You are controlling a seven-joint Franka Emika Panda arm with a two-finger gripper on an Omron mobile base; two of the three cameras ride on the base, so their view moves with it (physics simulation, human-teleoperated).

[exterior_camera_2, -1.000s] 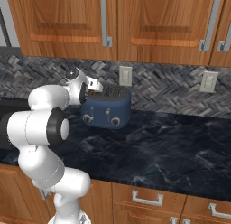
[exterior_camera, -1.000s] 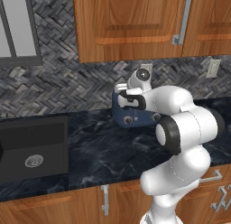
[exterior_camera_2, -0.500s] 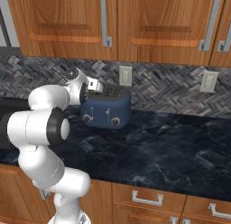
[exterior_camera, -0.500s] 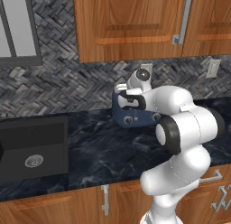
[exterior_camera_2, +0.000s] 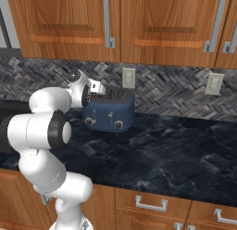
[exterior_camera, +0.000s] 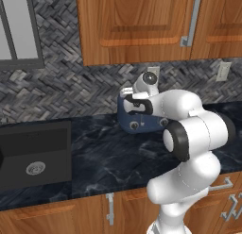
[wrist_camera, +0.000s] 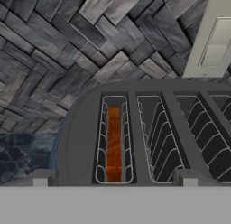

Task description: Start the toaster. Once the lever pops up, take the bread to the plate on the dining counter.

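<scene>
cabinets below: wooden base cabinets (exterior_camera_2: pixel 152 208) nearest the cameras, silver bar handles (exterior_camera_2: pixel 150 203) on the drawer fronts.
counter: dark blue-black marble top with pale veining (exterior_camera_2: pixel 176 155), bare across the right half in right base view.
sink: black basin (exterior_camera: pixel 33 153) sunk in the counter at 9 o'clock of the toaster in left base view, round silver drain (exterior_camera: pixel 35 168) in its floor.
arm: white, dark joints, elbow (exterior_camera: pixel 196 136) folded forward over the counter, hand tipped down at the toaster's left end.
gripper: (wrist_camera: pixel 115 178) jaws spread wide, nothing between them; fingertips (wrist_camera: pixel 40 178) straddle the slot rows in hand view, just above the toaster top, contact cannot be told.
toaster: dark blue rounded box (exterior_camera_2: pixel 111 113) on the counter near the back wall, two small silver knobs on its front; slots (wrist_camera: pixel 153 137) on top with wire guides.
bread: brown-orange slice (wrist_camera: pixel 114 144) standing on edge, sunk in the slot at the left of hand view; top edge below the slot rim.
lever: position cannot be told.
backsplash: grey herringbone tile (exterior_camera: pixel 71 94) behind the counter, full width.
outlets: beige plate (exterior_camera_2: pixel 128 78) on the tile at 12 o'clock of the toaster; second plate (exterior_camera_2: pixel 212 84) well apart at 3 o'clock.
upper cabinets: wooden doors (exterior_camera_2: pixel 152 27) above the tile, vertical silver handles (exterior_camera_2: pixel 109 20).
window: grey-framed pane (exterior_camera: pixel 19 30) at 10 o'clock in left base view, above the sink.
</scene>
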